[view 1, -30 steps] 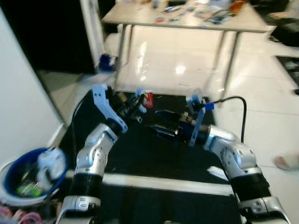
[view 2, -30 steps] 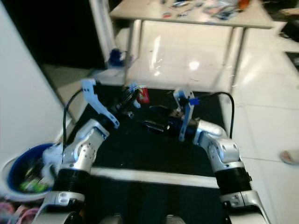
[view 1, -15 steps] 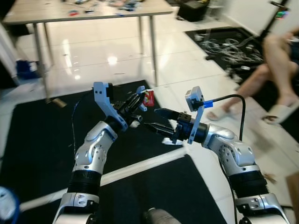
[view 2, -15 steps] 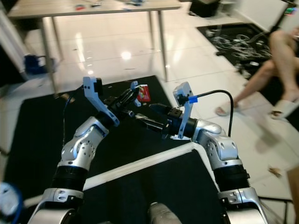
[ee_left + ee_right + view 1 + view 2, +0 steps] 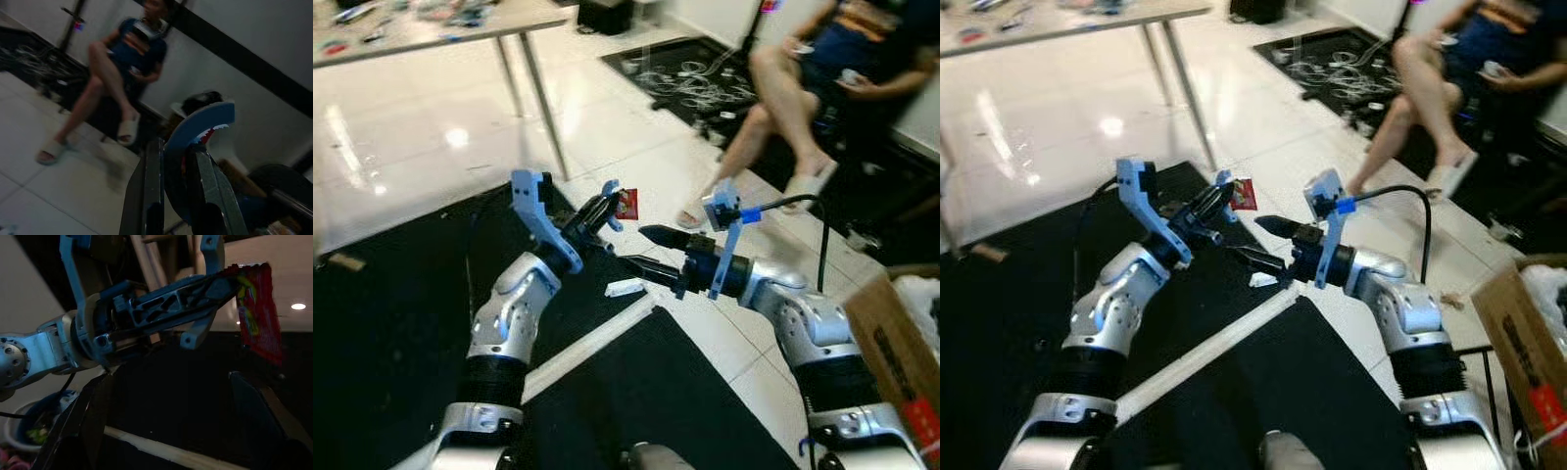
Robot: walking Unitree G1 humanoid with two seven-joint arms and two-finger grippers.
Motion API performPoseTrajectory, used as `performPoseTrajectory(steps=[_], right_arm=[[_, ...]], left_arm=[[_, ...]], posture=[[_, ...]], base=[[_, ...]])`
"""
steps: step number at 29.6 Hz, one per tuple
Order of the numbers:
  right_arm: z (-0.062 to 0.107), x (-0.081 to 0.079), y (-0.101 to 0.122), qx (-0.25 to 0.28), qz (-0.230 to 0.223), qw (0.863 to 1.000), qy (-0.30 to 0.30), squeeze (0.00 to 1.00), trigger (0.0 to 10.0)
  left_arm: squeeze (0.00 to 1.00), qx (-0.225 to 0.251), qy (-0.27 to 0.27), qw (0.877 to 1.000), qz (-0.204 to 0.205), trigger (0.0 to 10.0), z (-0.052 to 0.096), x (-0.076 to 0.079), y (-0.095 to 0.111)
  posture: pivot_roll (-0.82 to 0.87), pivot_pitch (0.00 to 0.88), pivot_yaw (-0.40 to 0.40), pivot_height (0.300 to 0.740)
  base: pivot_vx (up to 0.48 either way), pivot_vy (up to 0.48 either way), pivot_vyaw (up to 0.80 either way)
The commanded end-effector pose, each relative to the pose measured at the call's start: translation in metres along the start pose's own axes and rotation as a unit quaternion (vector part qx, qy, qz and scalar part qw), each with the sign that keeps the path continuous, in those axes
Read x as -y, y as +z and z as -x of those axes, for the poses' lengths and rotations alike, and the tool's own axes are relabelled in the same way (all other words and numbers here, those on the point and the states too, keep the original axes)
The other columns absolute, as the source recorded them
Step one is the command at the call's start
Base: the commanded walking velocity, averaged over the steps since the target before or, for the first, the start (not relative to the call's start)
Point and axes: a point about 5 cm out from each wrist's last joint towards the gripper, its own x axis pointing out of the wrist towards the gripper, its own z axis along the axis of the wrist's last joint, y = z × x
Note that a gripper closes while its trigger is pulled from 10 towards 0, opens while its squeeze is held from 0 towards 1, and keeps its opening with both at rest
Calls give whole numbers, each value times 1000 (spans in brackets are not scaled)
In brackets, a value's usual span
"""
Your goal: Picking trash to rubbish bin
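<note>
While the left gripper (image 5: 607, 204) is clamped on a small red wrapper (image 5: 626, 204) w/ yellow print, held mid-air over the black mat's (image 5: 382, 323) edge, the right gripper (image 5: 644, 251) hangs just beside it, fingers apart. White tile floor (image 5: 636, 127) beyond; seated person (image 5: 793, 88) and cardboard box (image 5: 891, 343) to the right. Wrapper text unreadable.

**Robot body**

2 silver arms with black ribbed wrist sections. Left gripper (image 5: 610, 203) and right gripper (image 5: 650, 253) each have 2 long black fingers and a blue bracket carrying the wrist camera. A black cable (image 5: 813, 211) loops from the right bracket.
</note>
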Motion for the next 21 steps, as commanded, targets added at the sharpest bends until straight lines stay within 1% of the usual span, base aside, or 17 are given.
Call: performPoseTrajectory(steps=[1,10,21], right_arm=[[0,0,-3,-12,-1,1000,0,0,10000],[-2,-1,-4,-12,1,1000,-3,0,10000],[-5,-1,-6,-6,-2,1000,-6,0,10000]], left_arm=[[0,-1,-2,1000,1,10000,-1,1,-1],[0,-5,-2,1000,1,10000,1,-1,-2],[0,-13,-3,1000,-3,10000,2,-3,-2]], posture=[[-68,0,-29,740],[-86,0,6,740],[-75,0,19,740]], base=[[0,0,-800],[0,0,-800],[0,0,-800]])
